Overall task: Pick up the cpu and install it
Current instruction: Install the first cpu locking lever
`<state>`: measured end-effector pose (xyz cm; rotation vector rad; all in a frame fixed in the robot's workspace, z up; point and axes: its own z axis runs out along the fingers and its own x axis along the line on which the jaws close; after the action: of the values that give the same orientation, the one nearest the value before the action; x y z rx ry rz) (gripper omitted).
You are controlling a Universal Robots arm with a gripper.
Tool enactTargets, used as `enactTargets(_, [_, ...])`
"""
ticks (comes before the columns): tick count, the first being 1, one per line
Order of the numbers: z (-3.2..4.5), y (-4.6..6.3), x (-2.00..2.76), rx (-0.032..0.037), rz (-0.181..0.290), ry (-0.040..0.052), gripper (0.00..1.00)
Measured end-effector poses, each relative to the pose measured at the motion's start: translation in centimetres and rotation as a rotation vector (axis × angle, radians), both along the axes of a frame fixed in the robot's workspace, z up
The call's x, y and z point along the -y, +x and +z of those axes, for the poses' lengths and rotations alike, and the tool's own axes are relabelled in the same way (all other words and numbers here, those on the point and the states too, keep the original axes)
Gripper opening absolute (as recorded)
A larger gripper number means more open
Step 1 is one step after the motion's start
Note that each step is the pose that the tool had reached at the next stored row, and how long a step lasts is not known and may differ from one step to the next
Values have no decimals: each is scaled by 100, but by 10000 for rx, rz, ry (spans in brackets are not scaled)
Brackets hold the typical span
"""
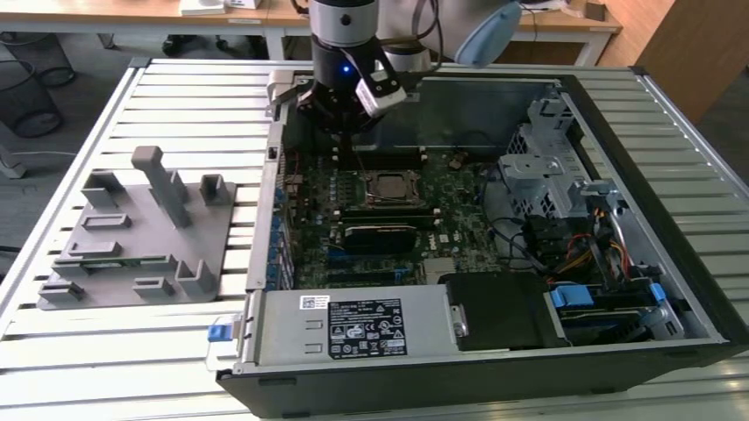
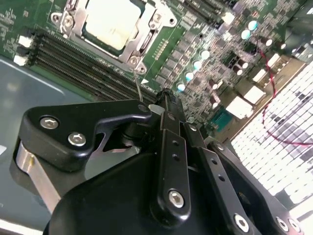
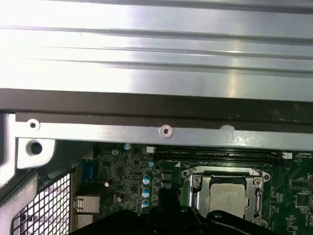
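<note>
Inside the open case (image 1: 655, 289), the end effector (image 1: 339, 123) hangs vertical — off to the side of the seated cpu (image 1: 388, 187).

The white label (image 1: 365, 327) on the power supply carries print too small to read.

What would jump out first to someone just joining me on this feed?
The opened computer case lying on its side on the slatted table, its green motherboard exposed. At the board's middle the cpu already sits in its socket, its pale metal top clear in both wrist views. The black gripper hangs just above the board near the case's far wall, with a grey fixture block on the exterior view's left.
</note>
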<state>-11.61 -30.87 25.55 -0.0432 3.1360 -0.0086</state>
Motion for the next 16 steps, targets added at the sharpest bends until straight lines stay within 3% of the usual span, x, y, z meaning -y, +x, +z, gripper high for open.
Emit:
enactTargets(4, [0,0,-49,0,27,-1,11])
enactTargets(9, [0,36,-54,0,97,11,11])
enactTargets(16, [0,190,-54,1,194,64,11])
